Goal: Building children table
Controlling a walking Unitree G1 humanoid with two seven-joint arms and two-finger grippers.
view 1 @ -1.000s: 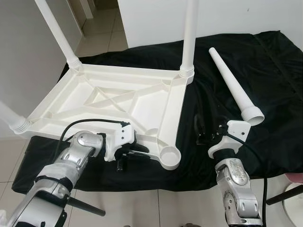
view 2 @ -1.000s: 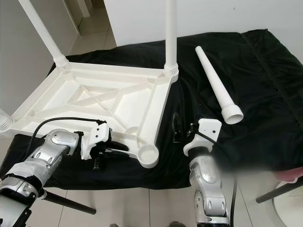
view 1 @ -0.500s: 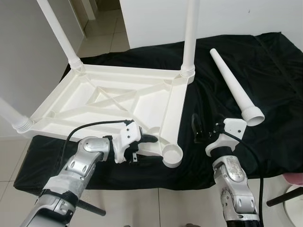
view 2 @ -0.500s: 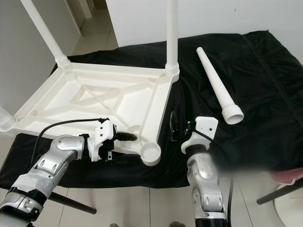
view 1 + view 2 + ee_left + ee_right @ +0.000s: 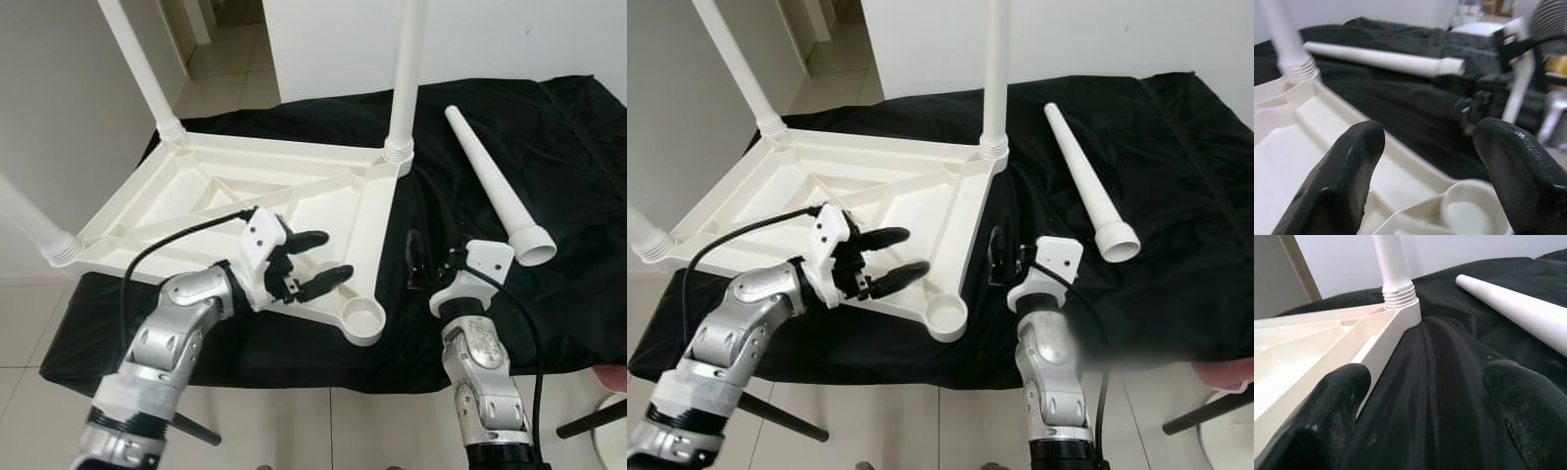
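Black cloth (image 5: 549, 137) is spread beneath the upturned tabletop (image 5: 245, 211); its empty corner socket (image 5: 363, 318) should be steadied by the spread, empty left gripper (image 5: 312, 262), while the loose leg (image 5: 495, 186) beside the tabletop is fetched by the spread, empty right gripper (image 5: 415, 262).

Both arms are built of rounded, polished silver segments joined at dark seams. Each wrist carries a white moulded plastic bracket. The left gripper (image 5: 312, 261) has two long, matte black, round-tipped fingers (image 5: 1342, 176). A black cable arcs from the left forearm to its white bracket. The right gripper (image 5: 415, 259) has the same black fingers (image 5: 1327, 421), with a black cable along the forearm.
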